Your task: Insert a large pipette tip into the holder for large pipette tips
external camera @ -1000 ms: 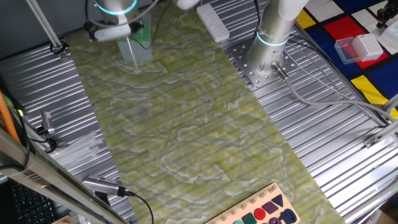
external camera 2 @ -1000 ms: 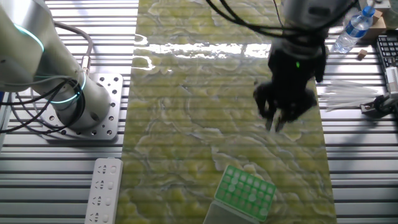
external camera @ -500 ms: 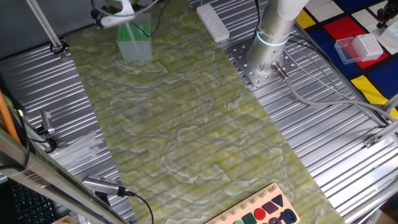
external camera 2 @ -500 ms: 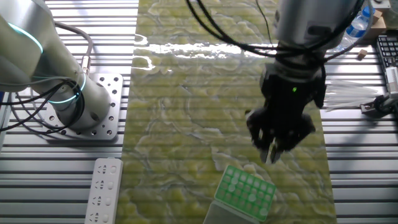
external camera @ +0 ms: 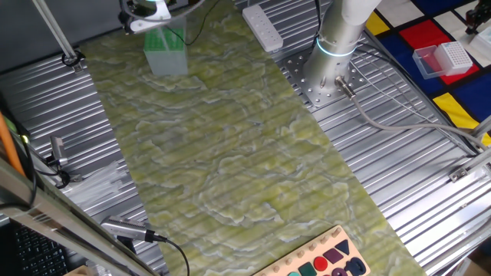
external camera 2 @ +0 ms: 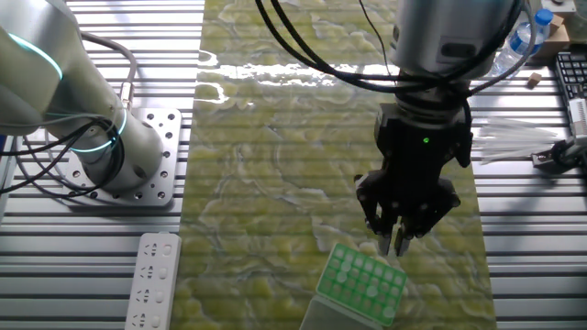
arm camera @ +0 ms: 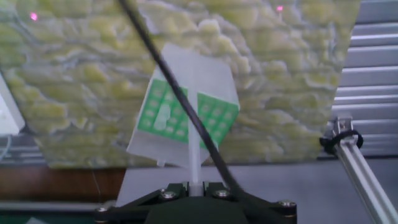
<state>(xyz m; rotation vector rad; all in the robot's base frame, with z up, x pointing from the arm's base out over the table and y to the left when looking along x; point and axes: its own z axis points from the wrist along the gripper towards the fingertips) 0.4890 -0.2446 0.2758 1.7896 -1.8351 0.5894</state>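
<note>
The holder for large pipette tips [external camera 2: 361, 284] is a small rack with a green holed top and pale sides on the yellow-green mat. It also shows in one fixed view [external camera: 165, 50] and in the hand view [arm camera: 186, 115]. My gripper [external camera 2: 394, 240] hangs well above the rack's far edge, fingers pointing down; in one fixed view [external camera: 148, 11] it sits at the top edge. In the hand view my gripper [arm camera: 194, 185] is shut on the large pipette tip [arm camera: 193, 152], a thin whitish cone that points at the rack's top. Its point is blurred against the rack.
A white power strip [external camera 2: 151, 280] lies beside the mat. A second arm's base [external camera 2: 101, 137] stands on the metal table. A bundle of spare tips [external camera 2: 514, 142] and a water bottle [external camera 2: 527, 41] lie on the other side. A white-topped tip box [external camera: 446, 57] stands far off.
My gripper has shifted a little with the tip and risen slightly, still well above the green rack. The rack has not moved.
</note>
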